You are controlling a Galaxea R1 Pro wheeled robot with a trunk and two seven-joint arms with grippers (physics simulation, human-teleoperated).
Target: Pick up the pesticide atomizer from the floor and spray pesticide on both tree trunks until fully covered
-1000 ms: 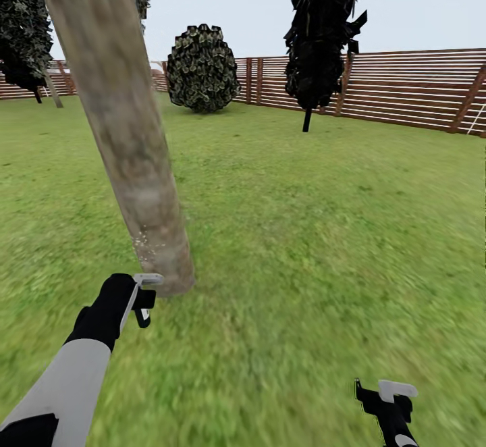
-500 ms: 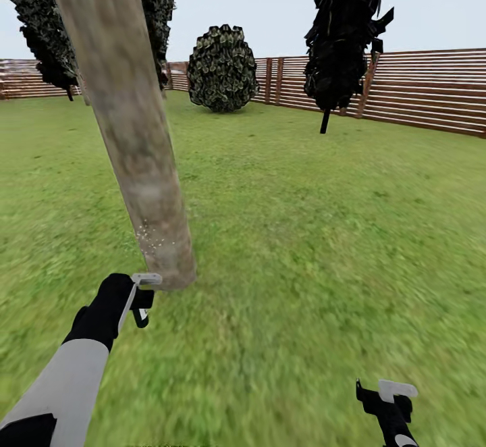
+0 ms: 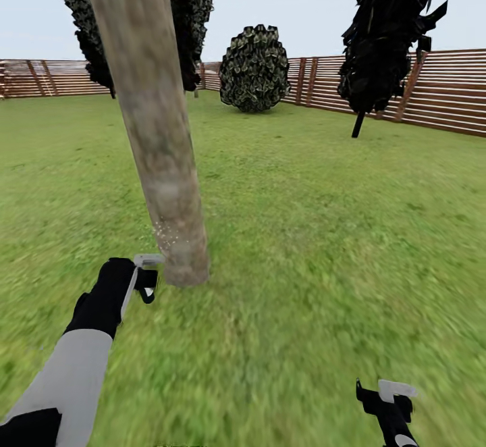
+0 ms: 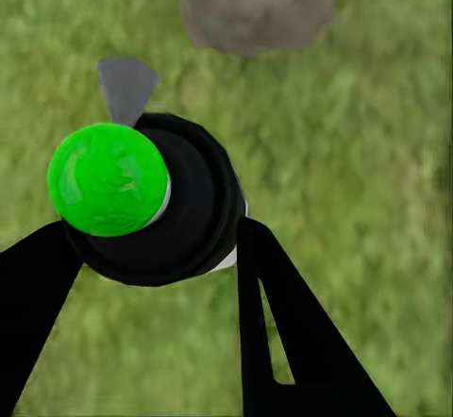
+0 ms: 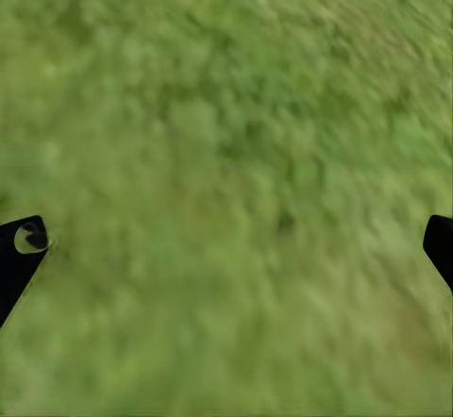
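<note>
**A:** What is the robot holding, and why is it held that way?

**B:** The left gripper (image 4: 156, 247) is closed around the pesticide atomizer (image 4: 151, 200), a dark round bottle clamped between 2 black fingers (image 4: 283, 323). In the left wrist view its top reads bright green, with a grey nozzle tip pointing away from the gripper toward the tree trunk (image 4: 255, 2). My judgement is that it is aimed there so the spray lands on the bark.

**A:** Where is the trunk relative to that gripper?

**B:** Just ahead of it, near but apart. From the head camera, the left gripper (image 3: 145, 278) sits low beside the base of the trunk (image 3: 158, 136), and a fine speckle of pale droplets (image 3: 165, 234) shows on the bark just above the gripper. The trunk higher up looks bare, so coverage seems far from complete.

**A:** And the other arm?

**B:** The right gripper (image 3: 388, 396) hangs well apart over the lawn (image 3: 324, 231), its fingers spread wide and empty. A 2nd tree (image 3: 388, 35) stands far beyond both grippers, by the wooden fence (image 3: 459, 96).
</note>
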